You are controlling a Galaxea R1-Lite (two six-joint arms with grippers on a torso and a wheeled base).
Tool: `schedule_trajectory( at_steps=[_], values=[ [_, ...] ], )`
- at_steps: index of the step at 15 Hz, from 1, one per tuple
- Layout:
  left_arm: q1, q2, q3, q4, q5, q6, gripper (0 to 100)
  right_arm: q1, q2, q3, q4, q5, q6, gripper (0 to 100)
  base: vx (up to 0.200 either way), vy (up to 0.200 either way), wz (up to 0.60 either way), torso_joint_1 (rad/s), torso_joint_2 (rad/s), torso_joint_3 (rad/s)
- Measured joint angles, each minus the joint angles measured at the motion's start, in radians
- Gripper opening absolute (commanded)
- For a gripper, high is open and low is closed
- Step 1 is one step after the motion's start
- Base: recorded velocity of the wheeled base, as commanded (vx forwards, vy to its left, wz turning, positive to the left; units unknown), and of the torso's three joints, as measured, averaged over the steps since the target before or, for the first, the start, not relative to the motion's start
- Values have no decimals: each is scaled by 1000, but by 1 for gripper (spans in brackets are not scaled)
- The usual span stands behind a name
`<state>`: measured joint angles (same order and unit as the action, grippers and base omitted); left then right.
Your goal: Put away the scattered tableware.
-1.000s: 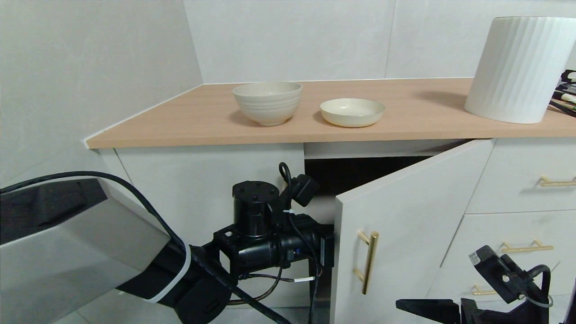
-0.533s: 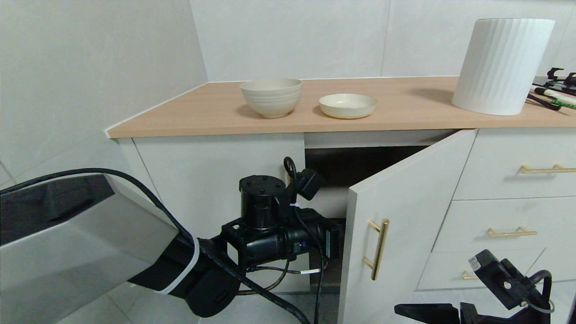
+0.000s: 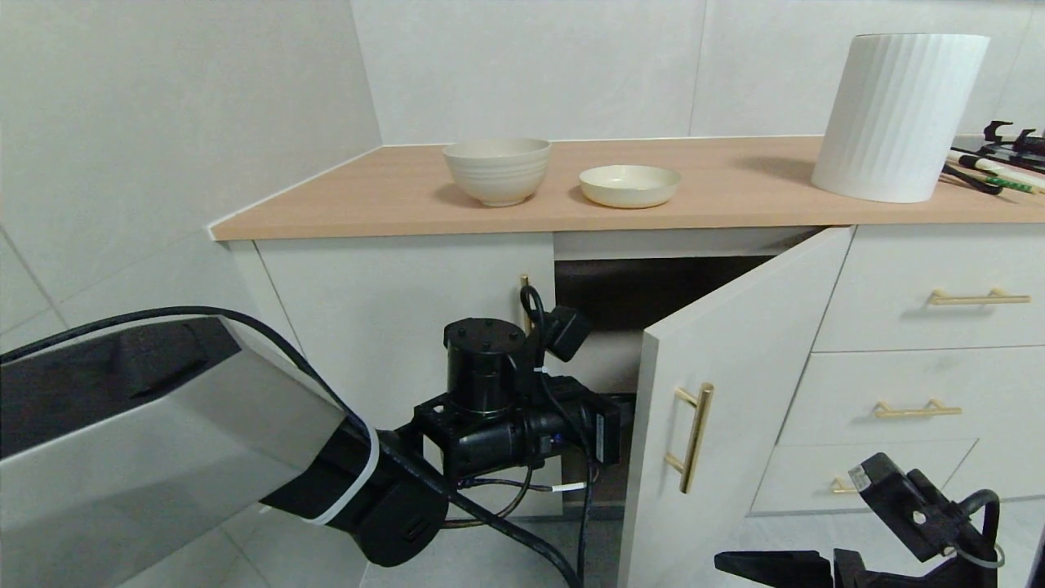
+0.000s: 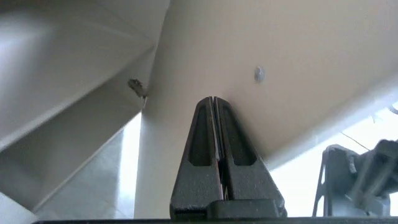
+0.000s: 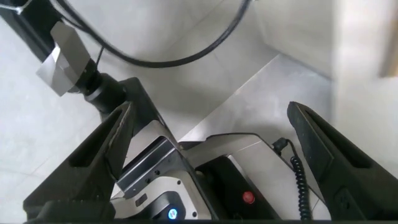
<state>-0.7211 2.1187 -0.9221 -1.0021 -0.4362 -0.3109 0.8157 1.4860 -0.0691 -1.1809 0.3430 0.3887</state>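
**Backing away as the cabinet door swings wider, tableware untouched**

The ribbed bowl and the shallow dish are sitting side by side, a little apart, on the wooden countertop above the cabinet. Over the last second our head view is pulling back. Measured against the cabinet front, the cabinet door is standing further out, so we judge we are still readying the storage space before any pickup. Our left gripper, fingers pressed together on nothing, is lying against the door's inner face, arm stretched low. Our right gripper, fingers spread and empty, is hanging low before the drawers, held nearly level.
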Motion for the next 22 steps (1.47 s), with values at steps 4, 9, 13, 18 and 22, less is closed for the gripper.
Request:
schedule_trajectory(
  at_steps=[4,9,13,18,22],
  values=[
    [2,39,-61,11,-3,0,0,0,0,0,0,0,0,100,0,0,0,0,0,0],
    [-41,59,-92,13,49,0,0,9,-29,0,0,3,0,100,0,0,0,0,0,0],
    [-205,-4,-100,64,52,0,0,57,-139,-1,6,5,0,100,0,0,0,0,0,0],
    [-201,-109,-34,67,59,-1,0,103,-273,-22,89,5,-18,100,0,0,0,0,0,0],
    [-119,-190,49,66,96,-1,0,106,-280,-32,90,5,-32,100,0,0,0,0,0,0]
  ],
)
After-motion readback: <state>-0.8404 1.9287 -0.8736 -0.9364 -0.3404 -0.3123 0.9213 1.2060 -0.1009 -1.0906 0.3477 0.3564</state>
